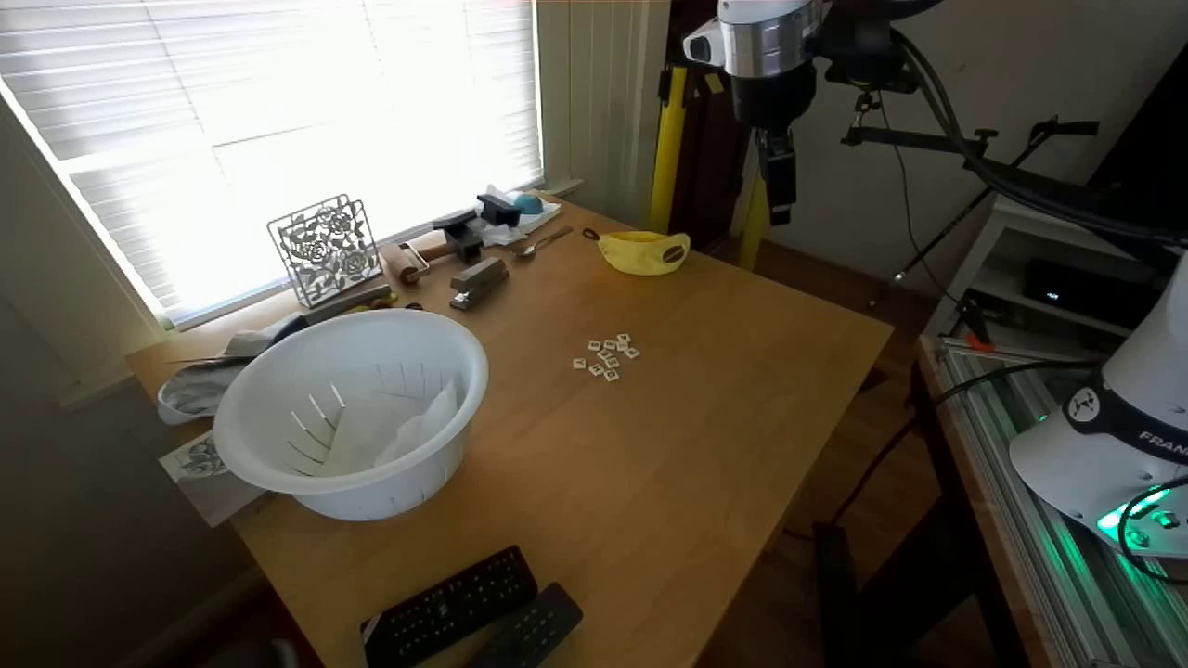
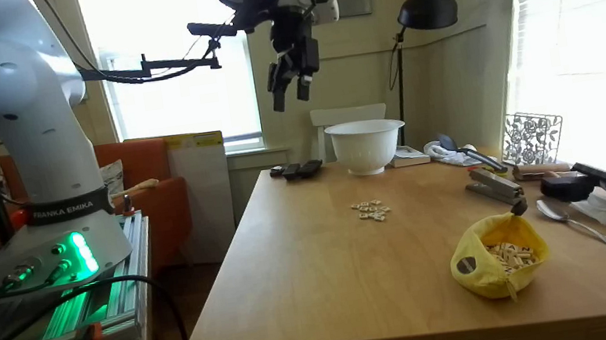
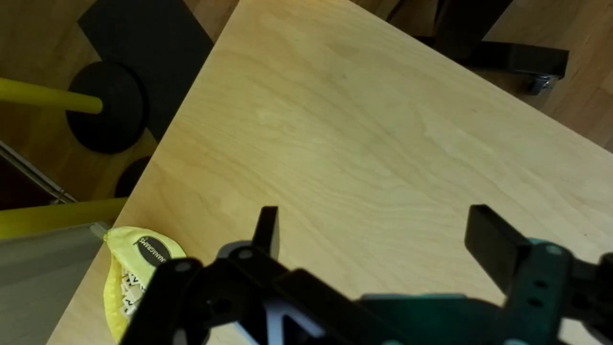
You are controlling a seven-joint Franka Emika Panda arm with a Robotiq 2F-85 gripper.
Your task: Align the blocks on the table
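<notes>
The blocks are several tiny cream lettered tiles in a loose cluster on the wooden table, in both exterior views. Some tiles touch or lie close, at differing angles; a few lie slightly apart. My gripper hangs high above the table, well away from the cluster. It also shows in an exterior view with its fingers apart. In the wrist view my gripper is wide open with nothing between its fingers, over bare wood. The loose tiles are out of the wrist view.
A yellow banana-shaped pouch holds many tiles. A white bowl stands on the table. Dark remotes, a stapler, a spoon and a metal holder lie along its edges.
</notes>
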